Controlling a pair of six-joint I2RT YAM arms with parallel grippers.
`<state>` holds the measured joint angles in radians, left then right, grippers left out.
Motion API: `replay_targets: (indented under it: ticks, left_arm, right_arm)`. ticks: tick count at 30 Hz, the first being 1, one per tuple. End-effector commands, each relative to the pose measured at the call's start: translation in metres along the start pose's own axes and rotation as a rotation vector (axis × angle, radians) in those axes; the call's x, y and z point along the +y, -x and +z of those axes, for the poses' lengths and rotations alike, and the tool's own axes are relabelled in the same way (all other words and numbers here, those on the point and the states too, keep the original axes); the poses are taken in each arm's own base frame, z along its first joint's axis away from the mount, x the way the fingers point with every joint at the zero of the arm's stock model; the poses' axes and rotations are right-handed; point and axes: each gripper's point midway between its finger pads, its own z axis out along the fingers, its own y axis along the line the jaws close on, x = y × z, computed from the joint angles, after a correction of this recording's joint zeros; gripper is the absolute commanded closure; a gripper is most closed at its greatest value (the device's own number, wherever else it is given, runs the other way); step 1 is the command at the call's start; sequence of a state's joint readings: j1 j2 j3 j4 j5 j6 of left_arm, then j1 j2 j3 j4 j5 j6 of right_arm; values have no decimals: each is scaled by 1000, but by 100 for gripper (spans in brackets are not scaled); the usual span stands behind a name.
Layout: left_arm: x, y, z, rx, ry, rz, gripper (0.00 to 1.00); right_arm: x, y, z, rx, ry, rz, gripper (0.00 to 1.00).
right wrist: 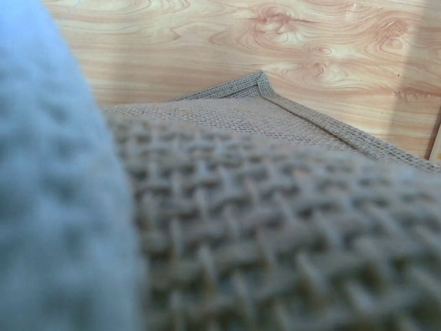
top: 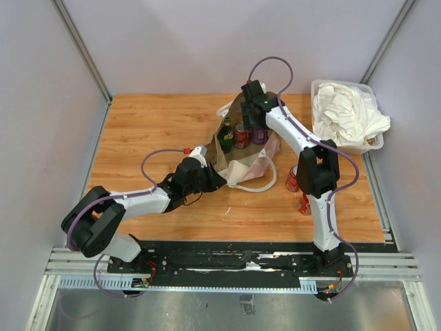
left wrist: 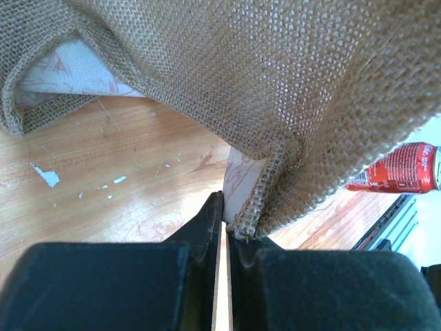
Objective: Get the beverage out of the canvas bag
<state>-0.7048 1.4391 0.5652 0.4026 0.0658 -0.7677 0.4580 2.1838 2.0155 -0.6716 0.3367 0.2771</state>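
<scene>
Your left fingers (left wrist: pixel 209 222) are clamped on the near hem of the bag (top: pixel 231 157), which sits open on the wooden surface (top: pixel 151 131). Your right fingers (top: pixel 252 109) are at its far rim; you cannot tell whether they are apart or together. Inside stand a green bottle (top: pixel 226 135), a red can (top: pixel 241 136) and a purple can (top: pixel 258 134). A loose can (top: pixel 293 178) lies outside. The bin (top: pixel 320 84) holds white cloths (top: pixel 344 110).

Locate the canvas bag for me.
In the top view, the canvas bag lies mid-table, left of the bin of white cloths, between the left gripper and the right gripper.
</scene>
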Motion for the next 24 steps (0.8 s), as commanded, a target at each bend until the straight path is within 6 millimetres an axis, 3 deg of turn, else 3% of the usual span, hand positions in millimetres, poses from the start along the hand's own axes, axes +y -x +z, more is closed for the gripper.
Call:
replay_targets:
  ticks: [1,5,24]
  left_arm:
    - [19,-27,-1,102,64,24,92]
    - [19,-28,0,106,63,23,93]
    - [20,-29,0,110,64,25,92]
  right_arm:
    - [-24,-29,25,111,-85,-30,27]
    - [-26,-36,31,130,-93,-29,19]
    - [-24,-73,67,243,-42,34,22]
